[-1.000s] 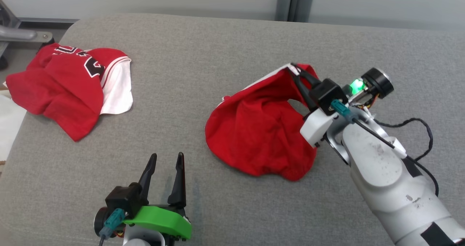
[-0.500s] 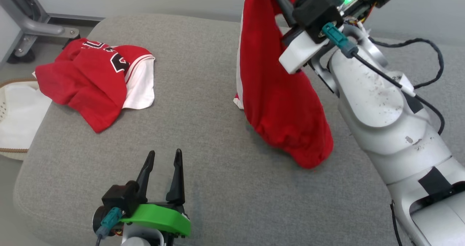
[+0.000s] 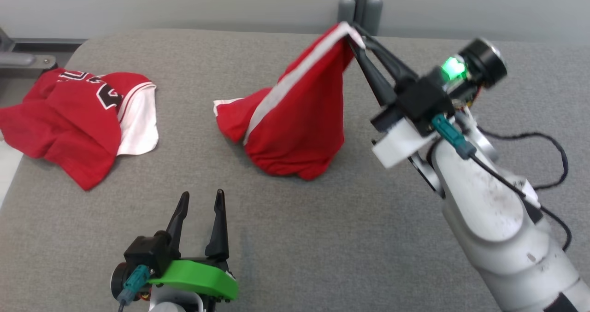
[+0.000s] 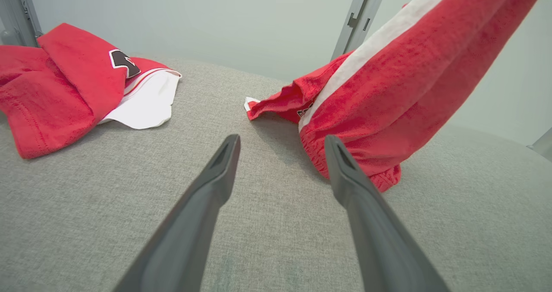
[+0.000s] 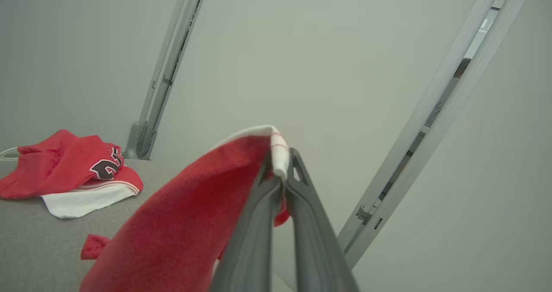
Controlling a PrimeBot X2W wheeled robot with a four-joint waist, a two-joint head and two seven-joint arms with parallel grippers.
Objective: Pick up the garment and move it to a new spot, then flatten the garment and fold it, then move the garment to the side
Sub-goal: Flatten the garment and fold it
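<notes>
step: moving garment (image 3: pixel 295 118) to new spot | my right gripper (image 3: pixel 356 35) pinches its white-trimmed edge, upper centre; lower end rests on grey cushion (image 3: pixel 322 238) | my left gripper (image 3: pixel 200 200) spread, lower left | next, I judge: lay down, release, flatten

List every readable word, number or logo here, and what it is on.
"2" (likely, partly folded under), black with white edging, on the red jersey at the left; the letters above it are cut off, unreadable.
Small dark print on the red garment held by the right gripper: too small to read.
</notes>
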